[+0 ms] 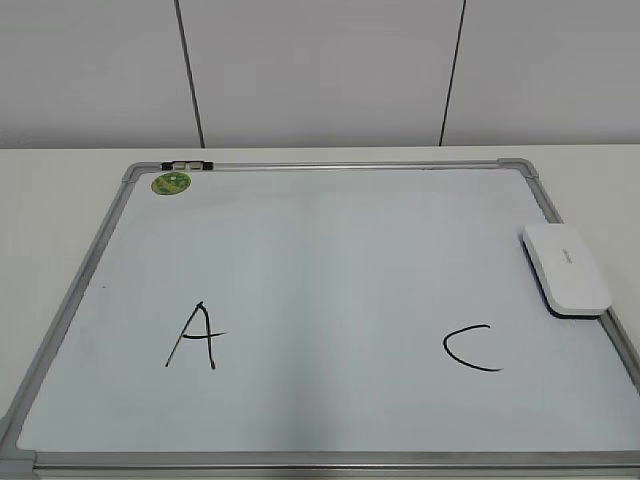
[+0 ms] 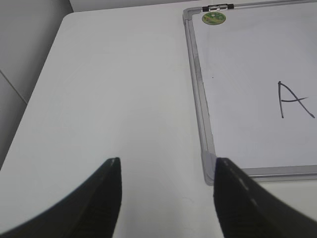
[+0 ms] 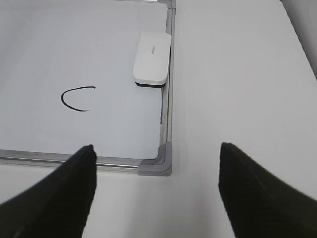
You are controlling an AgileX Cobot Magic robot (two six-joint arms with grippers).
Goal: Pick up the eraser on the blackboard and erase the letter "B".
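Eraser (image 1: pixel 566 270) lies on the whiteboard (image 1: pixel 320 461), against its right frame, just above the "C" (image 1: pixel 471 348).

Left gripper (image 2: pixel 167 171) hovers off the whiteboard's near-left corner, right gripper (image 3: pixel 157 154) off its near-right corner; both jaws spread, empty.

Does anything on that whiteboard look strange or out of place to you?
Yes: the whiteboard shows only an A and a C, with a bare gap between them. The eraser lies askew, overlapping the board's right frame.
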